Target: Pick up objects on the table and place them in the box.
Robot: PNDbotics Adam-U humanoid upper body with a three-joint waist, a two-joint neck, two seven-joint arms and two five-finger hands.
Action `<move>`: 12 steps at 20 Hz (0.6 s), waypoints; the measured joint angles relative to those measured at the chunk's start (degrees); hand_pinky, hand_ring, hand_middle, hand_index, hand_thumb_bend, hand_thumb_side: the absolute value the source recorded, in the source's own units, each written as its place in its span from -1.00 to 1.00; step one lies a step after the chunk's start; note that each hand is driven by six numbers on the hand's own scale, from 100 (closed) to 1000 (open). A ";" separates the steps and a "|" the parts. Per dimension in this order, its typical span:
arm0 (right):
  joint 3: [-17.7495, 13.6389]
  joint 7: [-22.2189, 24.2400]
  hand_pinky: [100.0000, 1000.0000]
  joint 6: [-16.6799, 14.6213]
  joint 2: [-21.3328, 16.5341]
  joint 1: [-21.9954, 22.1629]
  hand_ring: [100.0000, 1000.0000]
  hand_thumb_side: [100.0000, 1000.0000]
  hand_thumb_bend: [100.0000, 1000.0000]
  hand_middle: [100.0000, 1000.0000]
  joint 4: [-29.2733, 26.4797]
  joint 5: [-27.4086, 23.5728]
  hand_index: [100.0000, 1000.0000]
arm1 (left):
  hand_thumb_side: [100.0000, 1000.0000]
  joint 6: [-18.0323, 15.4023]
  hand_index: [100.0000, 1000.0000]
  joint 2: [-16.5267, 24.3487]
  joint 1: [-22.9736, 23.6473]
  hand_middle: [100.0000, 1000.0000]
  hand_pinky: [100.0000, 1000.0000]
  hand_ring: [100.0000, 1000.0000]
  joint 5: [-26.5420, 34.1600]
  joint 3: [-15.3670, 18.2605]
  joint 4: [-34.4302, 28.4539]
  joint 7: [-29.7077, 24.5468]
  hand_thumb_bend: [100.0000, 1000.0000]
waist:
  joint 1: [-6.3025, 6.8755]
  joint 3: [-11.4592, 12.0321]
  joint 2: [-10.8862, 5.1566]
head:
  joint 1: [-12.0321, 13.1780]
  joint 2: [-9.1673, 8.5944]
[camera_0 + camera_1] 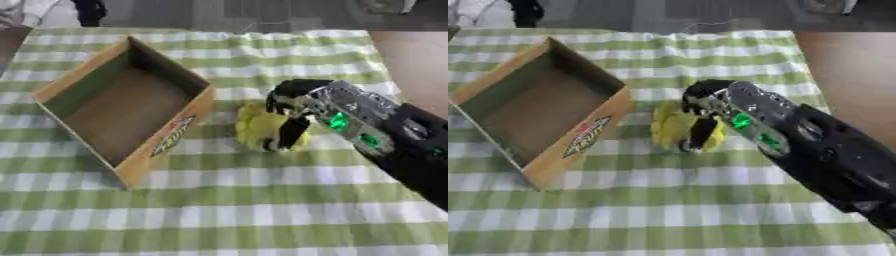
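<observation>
An open cardboard box (166, 140) lies on the green-and-white checked cloth at the left, with nothing visible inside. Just right of it sits a yellow object (254, 126), soft in outline. My right hand (293, 107) comes in from the right and covers the object's right side, its black fingers (702, 134) curled down round it. The object still looks to be resting on the cloth. My left hand shows in neither view.
The checked tablecloth (227, 215) spreads wide in front and behind. The cloth's right edge (389, 75) runs close beside my right arm, with brown tabletop beyond. Dark shapes stand past the far edge.
</observation>
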 measured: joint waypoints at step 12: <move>-1.32 -1.87 0.56 1.87 -0.44 -0.01 0.63 -0.75 -1.00 -0.20 -3.10 1.26 0.00 | 0.73 0.01 0.33 0.00 0.00 0.10 0.29 0.15 0.00 0.00 0.00 -0.07 -1.00 | 0.00 -0.05 0.01 | 0.00 -0.01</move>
